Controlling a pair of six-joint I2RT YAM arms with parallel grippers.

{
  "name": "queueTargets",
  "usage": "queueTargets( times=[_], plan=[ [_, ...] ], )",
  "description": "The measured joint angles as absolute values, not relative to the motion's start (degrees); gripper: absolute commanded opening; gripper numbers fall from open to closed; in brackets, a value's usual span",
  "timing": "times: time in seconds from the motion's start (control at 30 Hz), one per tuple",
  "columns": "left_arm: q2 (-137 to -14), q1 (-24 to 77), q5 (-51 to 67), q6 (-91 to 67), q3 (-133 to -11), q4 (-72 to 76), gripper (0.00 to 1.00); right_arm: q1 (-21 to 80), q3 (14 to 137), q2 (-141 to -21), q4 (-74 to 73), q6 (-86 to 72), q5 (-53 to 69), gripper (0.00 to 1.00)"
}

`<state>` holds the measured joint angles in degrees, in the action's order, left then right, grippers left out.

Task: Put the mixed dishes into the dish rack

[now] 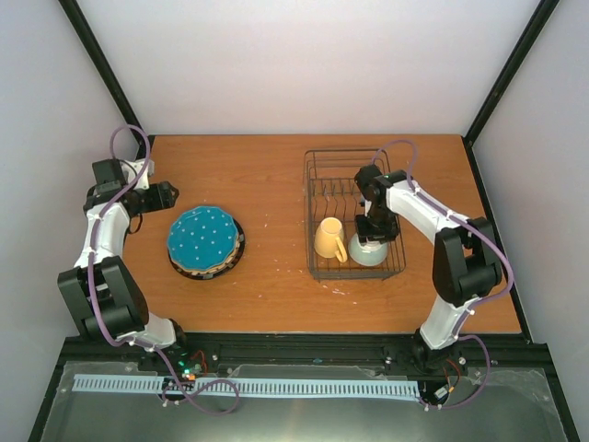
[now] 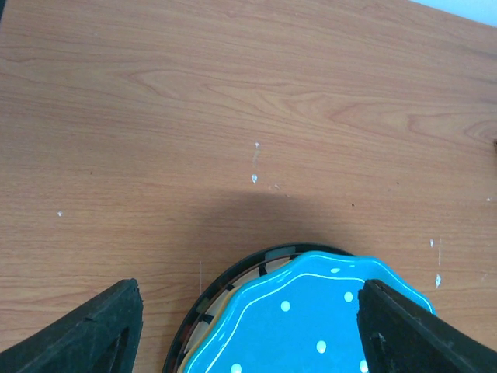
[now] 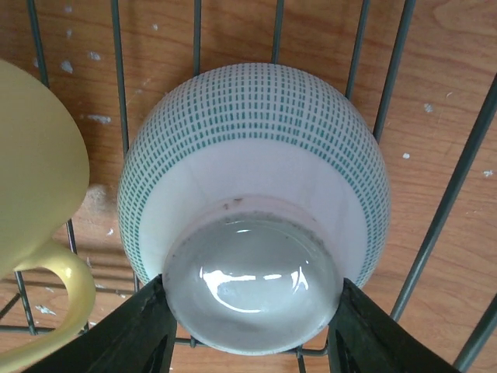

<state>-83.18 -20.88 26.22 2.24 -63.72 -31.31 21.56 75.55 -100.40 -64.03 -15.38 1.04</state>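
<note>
The left tool [image 2: 250, 286] is open, its jaws standing wide apart well above the desk [image 1: 258, 175]. The teal dotted plate [image 2: 295, 326] tops a stack on the left half of the desk, and its far edge reaches in between the two fingers. One finger [image 2: 411, 334] lies at or over the plate's wavy rim. The other finger [image 2: 85, 334] stands clear of it, with bare wood between. Under the teal plate, the rim of the black-and-white striped plate [image 2: 268, 260] shows at the edge of the stack. In the top view this tool sits just beside the stack, at its far left.

The right tool [image 3: 252, 286] is closed on the pale green bowl [image 3: 252, 140]. The bowl is upside down with its foot ring towards the wrist camera, and a finger presses the ring on either side. The bowl is inside the dish rack [image 1: 317, 166], at the near right corner, with the wires running under it. The pale yellow mug [image 1: 329, 238] is in the rack just beside the bowl, on its left, handle towards the near edge. The rack stands on the right half of the desk, well apart from the stack of plates.
</note>
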Motion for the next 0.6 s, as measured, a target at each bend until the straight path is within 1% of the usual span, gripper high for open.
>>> queueTargets(
  times=[0.03,0.13,0.23,0.37,0.47,0.53,0.6],
  plan=[
    [-83.2,-20.9,26.4,2.6,-63.7,-31.6,0.77,21.5,75.9,-100.7,-64.0,-15.3,1.0,0.53],
    [-83.2,-20.9,26.8,3.6,-63.8,-32.7,0.77,21.2,77.0,-101.6,-63.9,-15.2,1.1,0.58],
    [-83.3,-20.9,26.8,4.2,-64.2,-34.2,0.77,20.8,78.1,-103.0,-63.5,-14.7,1.7,0.69],
    [-83.9,-20.9,26.0,4.5,-64.7,-35.0,0.77,20.6,79.7,-104.9,-63.9,-13.7,2.6,0.71],
    [-84.0,-20.9,25.0,4.5,-64.6,-36.1,0.73,20.3,80.6,-106.0,-64.4,-13.0,2.6,0.72],
    [-84.0,-20.9,24.5,4.5,-64.6,-36.5,0.69,20.1,81.6,-106.5,-65.3,-12.9,2.5,0.72],
    [-83.9,-20.9,24.1,4.5,-64.6,-37.4,0.61,19.7,83.2,-106.5,-66.4,-12.9,2.5,0.72]
  ],
)
